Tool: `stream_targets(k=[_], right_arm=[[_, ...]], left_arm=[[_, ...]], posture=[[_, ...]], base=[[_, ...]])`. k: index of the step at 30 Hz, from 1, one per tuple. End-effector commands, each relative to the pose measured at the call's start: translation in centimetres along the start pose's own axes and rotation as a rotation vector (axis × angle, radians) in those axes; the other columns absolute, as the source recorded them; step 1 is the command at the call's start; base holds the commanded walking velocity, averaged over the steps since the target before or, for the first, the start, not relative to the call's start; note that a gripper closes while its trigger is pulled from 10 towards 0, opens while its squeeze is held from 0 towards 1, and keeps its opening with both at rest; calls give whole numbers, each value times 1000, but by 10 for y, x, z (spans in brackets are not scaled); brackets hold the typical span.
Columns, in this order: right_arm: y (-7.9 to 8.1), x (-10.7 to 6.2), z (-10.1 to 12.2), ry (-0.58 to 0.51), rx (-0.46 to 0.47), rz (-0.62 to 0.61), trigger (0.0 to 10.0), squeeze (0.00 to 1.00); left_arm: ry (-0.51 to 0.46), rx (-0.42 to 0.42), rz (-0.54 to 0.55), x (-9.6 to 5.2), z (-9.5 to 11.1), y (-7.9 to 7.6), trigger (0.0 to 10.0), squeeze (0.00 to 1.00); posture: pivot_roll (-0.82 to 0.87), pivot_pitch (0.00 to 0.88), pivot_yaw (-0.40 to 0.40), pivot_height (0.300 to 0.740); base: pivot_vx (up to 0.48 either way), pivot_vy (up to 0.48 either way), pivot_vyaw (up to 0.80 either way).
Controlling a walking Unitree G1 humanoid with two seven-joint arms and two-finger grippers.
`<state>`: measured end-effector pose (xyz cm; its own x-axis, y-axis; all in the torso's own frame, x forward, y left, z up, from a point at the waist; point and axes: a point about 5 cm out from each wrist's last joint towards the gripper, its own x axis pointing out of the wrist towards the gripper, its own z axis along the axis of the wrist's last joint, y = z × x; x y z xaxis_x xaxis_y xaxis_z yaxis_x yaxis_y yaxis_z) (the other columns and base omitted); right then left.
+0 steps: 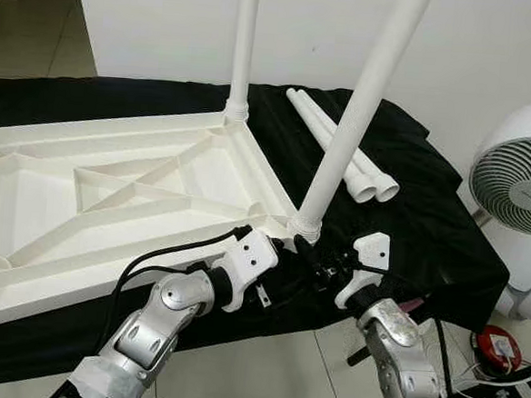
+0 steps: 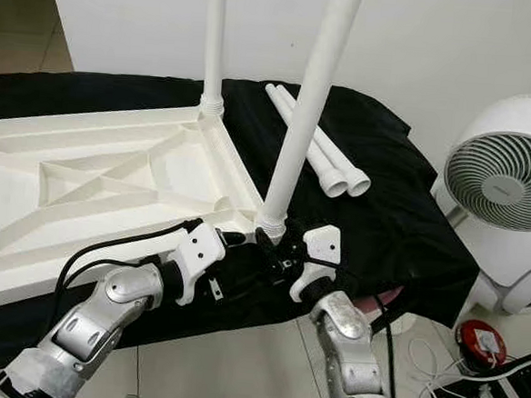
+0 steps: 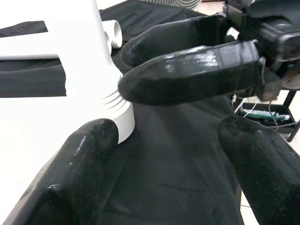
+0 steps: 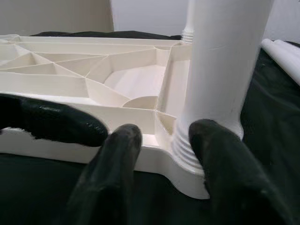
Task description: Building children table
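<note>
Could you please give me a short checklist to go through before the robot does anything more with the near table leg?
1. Tabletop lies upside down on the black cloth: ok.
2. Near leg stands in its corner socket: ok, though it leans; fully seated: cannot tell.
3. Far leg upright in its corner: ok.
4. Left gripper and right gripper at the near leg's base: ok; firm grip: cannot tell.
5. Two spare legs within reach on the cloth: ok.

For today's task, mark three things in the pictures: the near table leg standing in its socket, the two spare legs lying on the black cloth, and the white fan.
Near table leg (image 1: 355,123), left eye view, middle of its shaft.
Spare legs (image 1: 329,135), left eye view, middle of the pair.
White fan (image 2: 507,193), right eye view, its front grille.
</note>
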<state>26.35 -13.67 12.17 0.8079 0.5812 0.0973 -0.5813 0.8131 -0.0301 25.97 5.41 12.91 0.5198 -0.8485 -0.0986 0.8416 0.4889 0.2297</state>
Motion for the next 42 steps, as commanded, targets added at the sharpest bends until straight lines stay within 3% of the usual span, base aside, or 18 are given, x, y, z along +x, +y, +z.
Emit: stream_targets(k=[1,2,3,4,5,9,10,16,20,25,31,32,34,42], right_arm=[[-1,0,-1,21,18,60,0,0],[-4,1,-1,29,17,78,0,0],[-6,3,0,37,14,89,4118,0],[-6,3,0,37,14,89,4118,0],[-9,5,1,38,11,97,10000,0],[-25,13,6,40,-4,124,10000,0],[-36,18,10,48,-17,148,10000,0],[-56,29,12,83,-49,187,10000,0],[-60,30,13,88,-55,190,10000,0],[-72,38,17,97,-75,163,10000,0],[-70,42,19,68,-50,164,10000,0],[-60,41,20,21,-5,179,10000,0],[-52,39,19,-7,20,182,10000,0],[-32,35,27,-127,114,158,10000,0]], left_arm=[[2,-4,-22,0,0,-3,10000,0],[3,-3,-22,0,0,-2,10000,0],[4,-3,-23,-1,0,-2,10000,0],[4,-3,-23,-1,0,-2,10000,0],[5,-2,-24,-1,0,-2,10000,0],[9,4,-32,-2,1,-3,10000,0],[8,12,-15,-3,1,0,10000,0],[5,-8,65,-2,5,12,10000,0],[5,-4,85,-2,6,15,10000,0],[46,44,236,-2,7,38,10000,0],[100,56,326,-3,4,51,10000,0],[151,22,392,-5,-4,59,10000,0],[176,7,414,-4,-8,61,10000,0],[246,-11,430,-2,-19,60,10000,0]], posture=[[10,0,-66,740],[10,0,-66,740],[10,0,-66,740],[10,0,-66,740],[13,0,-60,740],[18,0,-58,740],[18,0,-57,740],[23,0,-57,740],[24,0,-56,740],[25,0,-55,740],[26,0,-56,740],[20,0,-53,740],[17,0,-52,740],[-1,0,-46,740]], base=[[0,0,0],[0,0,0],[0,0,0],[0,0,0],[0,0,0],[0,0,0],[0,0,0],[0,0,0],[0,0,0],[0,0,0],[0,0,0],[0,0,0],[0,0,0],[0,0,0]])
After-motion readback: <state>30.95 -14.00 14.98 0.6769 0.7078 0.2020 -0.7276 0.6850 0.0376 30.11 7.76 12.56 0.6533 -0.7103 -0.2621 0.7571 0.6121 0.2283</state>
